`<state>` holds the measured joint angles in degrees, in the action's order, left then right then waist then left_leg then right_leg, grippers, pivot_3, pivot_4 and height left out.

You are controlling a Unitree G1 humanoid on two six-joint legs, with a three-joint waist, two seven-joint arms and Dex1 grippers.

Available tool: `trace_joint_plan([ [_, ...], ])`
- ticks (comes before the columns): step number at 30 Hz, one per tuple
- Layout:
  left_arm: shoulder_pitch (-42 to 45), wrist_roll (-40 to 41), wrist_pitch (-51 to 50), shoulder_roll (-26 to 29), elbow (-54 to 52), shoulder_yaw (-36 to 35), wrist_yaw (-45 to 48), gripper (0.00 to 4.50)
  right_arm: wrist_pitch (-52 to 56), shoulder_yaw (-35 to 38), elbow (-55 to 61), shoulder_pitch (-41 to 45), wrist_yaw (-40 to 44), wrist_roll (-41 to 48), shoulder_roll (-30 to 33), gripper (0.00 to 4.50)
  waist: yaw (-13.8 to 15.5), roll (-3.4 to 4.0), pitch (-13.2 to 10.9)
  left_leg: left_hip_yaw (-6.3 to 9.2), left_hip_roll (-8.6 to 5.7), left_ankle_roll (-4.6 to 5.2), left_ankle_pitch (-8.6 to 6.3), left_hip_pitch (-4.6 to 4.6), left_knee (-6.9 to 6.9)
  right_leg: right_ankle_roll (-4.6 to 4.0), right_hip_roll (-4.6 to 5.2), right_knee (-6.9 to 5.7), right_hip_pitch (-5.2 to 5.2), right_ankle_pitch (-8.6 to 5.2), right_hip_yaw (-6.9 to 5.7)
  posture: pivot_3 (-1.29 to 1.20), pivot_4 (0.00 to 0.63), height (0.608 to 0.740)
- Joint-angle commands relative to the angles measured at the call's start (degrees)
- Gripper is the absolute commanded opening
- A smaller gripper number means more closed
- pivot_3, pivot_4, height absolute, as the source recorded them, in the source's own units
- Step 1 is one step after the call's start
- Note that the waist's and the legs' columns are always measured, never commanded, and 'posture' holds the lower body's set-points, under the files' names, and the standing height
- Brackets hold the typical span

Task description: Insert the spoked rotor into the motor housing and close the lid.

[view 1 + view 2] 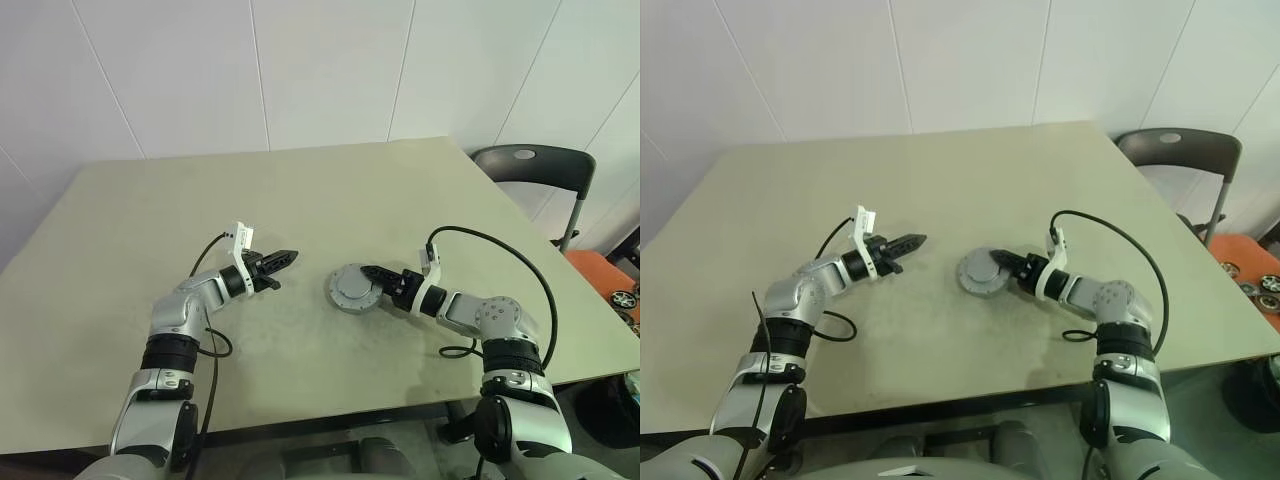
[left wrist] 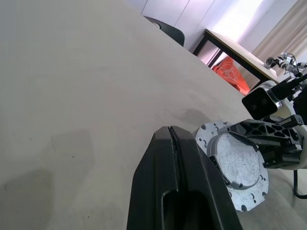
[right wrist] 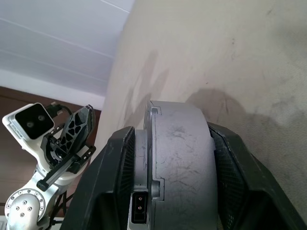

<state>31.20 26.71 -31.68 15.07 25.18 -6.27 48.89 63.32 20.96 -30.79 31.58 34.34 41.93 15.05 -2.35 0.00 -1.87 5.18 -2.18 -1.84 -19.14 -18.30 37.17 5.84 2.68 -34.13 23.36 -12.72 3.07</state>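
Table (image 1: 150,220), beige top. The housing (image 1: 352,289) sits near the middle of it, slightly right of centre, flat on the surface. From above it reads as a round grey body with a flanged, holed rim; its top face is a plain scratched grey disc, so the lid (image 2: 238,161) appears to be on it. Rotor not made out.

Right gripper (image 1: 366,283): reaches in from the right, pointing left and a little downward. Its two black fingers (image 3: 115,158) straddle the housing, one on each side of the round wall, pressed against it in the right wrist view. Reads as a grip on the housing.

Left gripper (image 1: 292,256): to the left of the housing, near it but apart, held above the tabletop and pointing right toward it. Fingers (image 2: 180,177) closed together, nothing between them.

A dark chair (image 1: 535,165) stands beyond the table's far right corner.
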Motion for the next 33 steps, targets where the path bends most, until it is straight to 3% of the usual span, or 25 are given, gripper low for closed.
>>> trace_joint_plan([
  [1,1.25,0.09,1.29,0.31,-0.55,-0.2,0.56,0.0,0.7,-0.87,-1.42,-1.61,-2.96,-1.97,-0.38,1.85,0.0,0.0,0.0,0.0,0.0,0.0,0.0,0.0,0.0,0.0,0.0,0.0,0.0,0.0,0.0,0.0,0.0,0.74],
  [8,0.99,0.22,0.98,0.39,-0.91,-0.18,0.62,0.0,2.98,0.34,-2.23,-1.09,-4.34,-0.69,-1.33,1.85,-0.08,0.0,0.01,0.0,0.01,0.0,0.0,0.02,-0.01,0.0,-0.01,-0.02,0.0,0.0,0.0,0.0,0.0,0.74],
  [19,0.11,0.25,0.2,1.01,-1.76,-0.05,1.17,0.0,1.18,14.62,-7.06,1.52,-15.34,6.8,-6.61,1.85,-0.17,-0.13,0.09,0.0,0.02,0.0,0.01,0.05,0.01,-0.04,-0.02,-0.08,-0.01,0.03,0.02,0.0,0.0,0.74],
  [33,1.5,-0.12,0.63,0.83,0.0,0.34,1.51,0.0,1.1,15.83,-2.71,-0.97,-21.43,9.49,-9.55,1.85,-0.21,-0.17,0.12,-0.01,0.05,0.0,0.01,0.06,0.08,-0.08,-0.07,-0.09,-0.05,0.06,0.02,0.0,0.0,0.74],
])
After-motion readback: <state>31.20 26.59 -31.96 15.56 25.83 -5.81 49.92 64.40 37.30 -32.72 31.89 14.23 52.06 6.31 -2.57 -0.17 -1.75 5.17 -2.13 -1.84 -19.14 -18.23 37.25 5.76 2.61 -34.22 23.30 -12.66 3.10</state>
